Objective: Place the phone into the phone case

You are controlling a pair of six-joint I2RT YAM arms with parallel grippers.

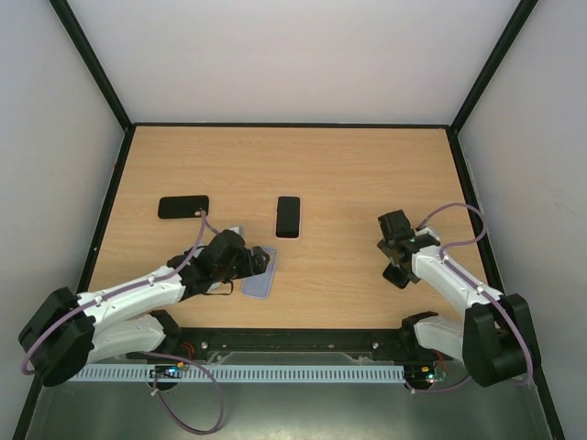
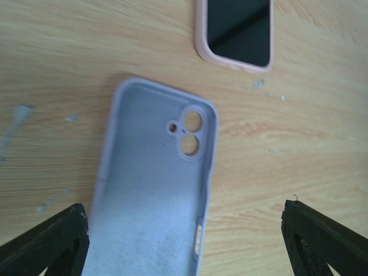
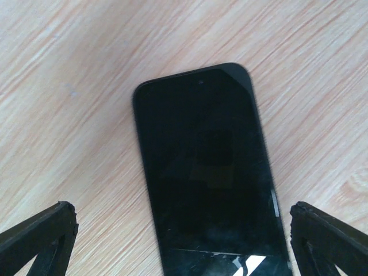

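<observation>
A lilac phone case (image 2: 155, 190), hollow up, lies between the wide, empty left fingers (image 2: 46, 247), and a black phone (image 3: 207, 172) between the wide, empty right fingers (image 3: 34, 241), with counter (image 3: 69, 69) beyond its edges.

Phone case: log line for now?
left tool open over empty lavender case | right tool open over black phone | phone not cased

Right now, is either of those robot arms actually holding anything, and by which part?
Nothing is held. The left pincer stands open above the lilac silicone phone case, lying flat; the right pincer stands open above the black rectangular phone.
</observation>
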